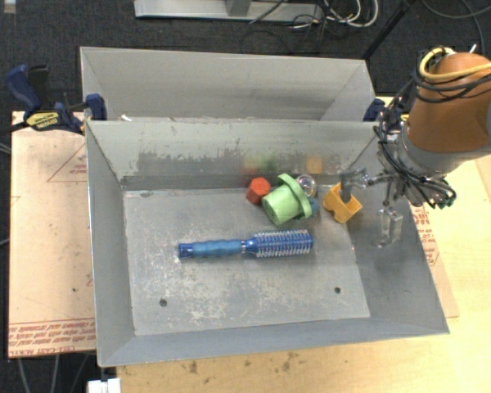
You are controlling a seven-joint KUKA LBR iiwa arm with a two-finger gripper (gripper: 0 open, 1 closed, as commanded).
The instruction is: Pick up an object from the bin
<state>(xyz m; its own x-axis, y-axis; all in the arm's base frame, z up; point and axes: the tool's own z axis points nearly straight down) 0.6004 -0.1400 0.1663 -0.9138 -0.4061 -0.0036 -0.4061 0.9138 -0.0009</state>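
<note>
Blue hairbrush [245, 246] lies left-right, handle left; end effector [385, 234] near yellow block [342, 204], grip state unclear.

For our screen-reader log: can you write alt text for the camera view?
The gripper hangs over the right side of the grey bin, beside a yellow piece. A green spool-like thing, a small red block and a blue hairbrush lie on the floor.
</note>
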